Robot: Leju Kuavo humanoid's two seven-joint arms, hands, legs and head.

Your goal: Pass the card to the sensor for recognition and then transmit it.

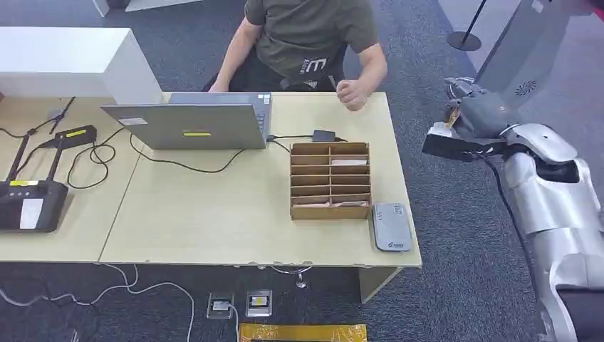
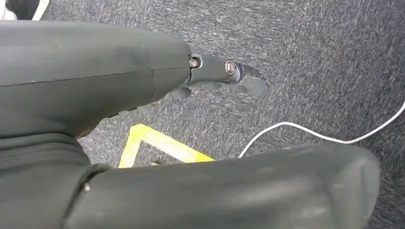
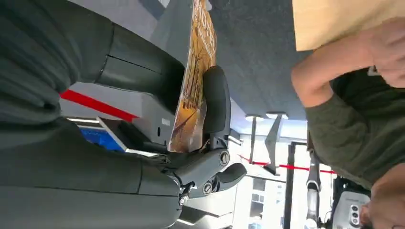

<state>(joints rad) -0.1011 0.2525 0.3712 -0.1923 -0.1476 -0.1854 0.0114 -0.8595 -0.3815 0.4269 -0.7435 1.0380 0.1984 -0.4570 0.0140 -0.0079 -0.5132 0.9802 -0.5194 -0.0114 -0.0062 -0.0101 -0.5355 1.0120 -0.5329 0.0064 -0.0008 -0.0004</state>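
Note:
My right hand [image 1: 471, 111] is raised off the table's right end, beyond the edge and over the carpet. It pinches an orange-brown printed card [image 3: 193, 81] between the thumb and a dark finger [image 3: 216, 100]; a tan corner of the card [image 1: 448, 122] sticks out of the hand. The grey sensor pad [image 1: 391, 226] lies flat at the table's front right corner, well below and left of that hand. Beside it stands a cardboard slot rack [image 1: 330, 180] with a few cards in it. My left hand [image 2: 224, 76] hangs over the carpet, fingers apart and holding nothing.
A person sits behind the table with a fist [image 1: 350, 94] on its far edge. A laptop [image 1: 192, 125], a black router-like device [image 1: 28, 203], cables and a white box [image 1: 71, 60] take up the left. Floor sockets [image 1: 242, 304] and yellow tape [image 1: 303, 333] lie below the front edge.

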